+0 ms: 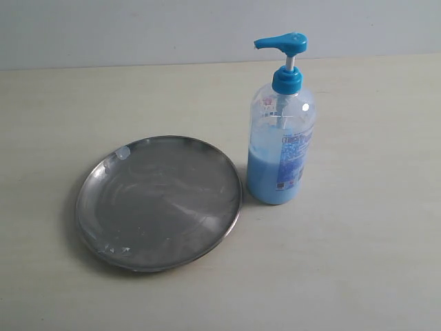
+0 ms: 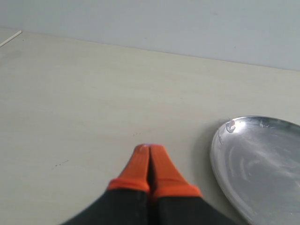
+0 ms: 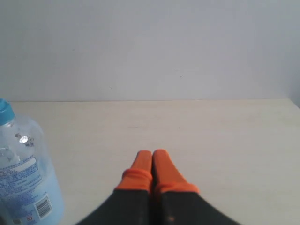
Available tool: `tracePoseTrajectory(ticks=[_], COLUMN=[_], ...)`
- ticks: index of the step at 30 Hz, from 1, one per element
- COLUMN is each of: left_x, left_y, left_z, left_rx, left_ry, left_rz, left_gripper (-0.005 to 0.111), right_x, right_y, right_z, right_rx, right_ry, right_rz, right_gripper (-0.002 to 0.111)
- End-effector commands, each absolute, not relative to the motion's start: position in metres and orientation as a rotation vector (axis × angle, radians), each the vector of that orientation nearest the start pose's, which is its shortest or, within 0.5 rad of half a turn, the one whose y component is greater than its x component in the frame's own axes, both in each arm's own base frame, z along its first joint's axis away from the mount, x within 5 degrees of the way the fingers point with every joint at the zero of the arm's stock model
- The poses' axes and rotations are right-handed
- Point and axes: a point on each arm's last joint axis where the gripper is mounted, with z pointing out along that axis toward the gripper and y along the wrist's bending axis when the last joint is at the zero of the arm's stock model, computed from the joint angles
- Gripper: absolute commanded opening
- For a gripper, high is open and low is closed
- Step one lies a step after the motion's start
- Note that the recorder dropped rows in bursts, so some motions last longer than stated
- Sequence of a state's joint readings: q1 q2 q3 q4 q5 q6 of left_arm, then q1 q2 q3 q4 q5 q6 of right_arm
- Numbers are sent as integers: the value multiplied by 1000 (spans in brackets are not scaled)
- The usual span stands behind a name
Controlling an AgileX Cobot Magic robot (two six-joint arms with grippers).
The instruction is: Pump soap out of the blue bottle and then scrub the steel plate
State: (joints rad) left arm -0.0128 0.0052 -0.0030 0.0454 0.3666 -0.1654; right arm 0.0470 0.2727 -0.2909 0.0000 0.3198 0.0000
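The blue bottle (image 1: pixel 281 131) stands upright on the table, its bright blue pump head (image 1: pixel 281 43) pointing left, with light blue soap (image 1: pixel 265 181) filling its lower part. Just left of it lies the steel plate (image 1: pixel 160 201), round and streaky, with small pale blobs at its rim. Neither arm shows in the exterior view. In the left wrist view my left gripper (image 2: pixel 150 149) is shut and empty, with the plate's edge (image 2: pixel 220 159) off to one side. My right gripper (image 3: pixel 152 153) is shut and empty too, and the bottle (image 3: pixel 26 187) stands apart at the frame's edge.
The pale wooden table (image 1: pixel 358 262) runs back to a light wall (image 1: pixel 138 27). A thin white stick (image 2: pixel 10 39) lies far off on the table in the left wrist view.
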Motion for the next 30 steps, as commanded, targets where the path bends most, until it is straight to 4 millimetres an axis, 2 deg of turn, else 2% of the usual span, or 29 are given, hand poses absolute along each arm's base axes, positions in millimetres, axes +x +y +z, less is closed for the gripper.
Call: tracePoseTrajectory(ticks=[1, 13, 30], left_x=[53, 53, 53], left_y=[1, 1, 1], left_z=[181, 181, 181], left_rx=[-119, -119, -119], left_ry=[1838, 1838, 1838], left_rz=[-86, -86, -86], left_gripper=[0, 0, 0], right_x=[82, 103, 133], right_y=[3, 4, 5], right_z=[276, 295, 307], right_rx=[-41, -42, -44], right_ry=[1792, 1836, 1907], right_rz=[23, 23, 22], right_gripper=[0, 0, 0])
